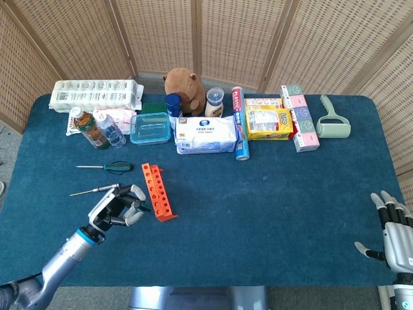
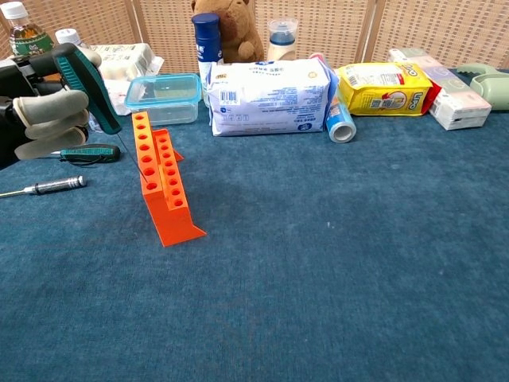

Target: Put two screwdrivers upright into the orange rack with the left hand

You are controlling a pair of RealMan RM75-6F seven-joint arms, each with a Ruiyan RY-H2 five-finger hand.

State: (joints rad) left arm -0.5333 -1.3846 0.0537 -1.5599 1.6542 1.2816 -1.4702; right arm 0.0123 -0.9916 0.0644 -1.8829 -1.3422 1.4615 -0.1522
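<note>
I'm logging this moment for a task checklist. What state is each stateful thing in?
left hand: holds a green-handled screwdriver tilted over the rack
right hand: open, holding nothing
orange rack: holes unfilled
two other screwdrivers: lying flat on the table

the orange rack looks like matt plastic, standing on a napped blue cloth table cover.

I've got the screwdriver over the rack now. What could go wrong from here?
1. The held screwdriver is tilted, its thin tip near a rack hole; it could miss or jam.
2. The rack is light and narrow; a sideways push from the left hand could tip it.
</note>
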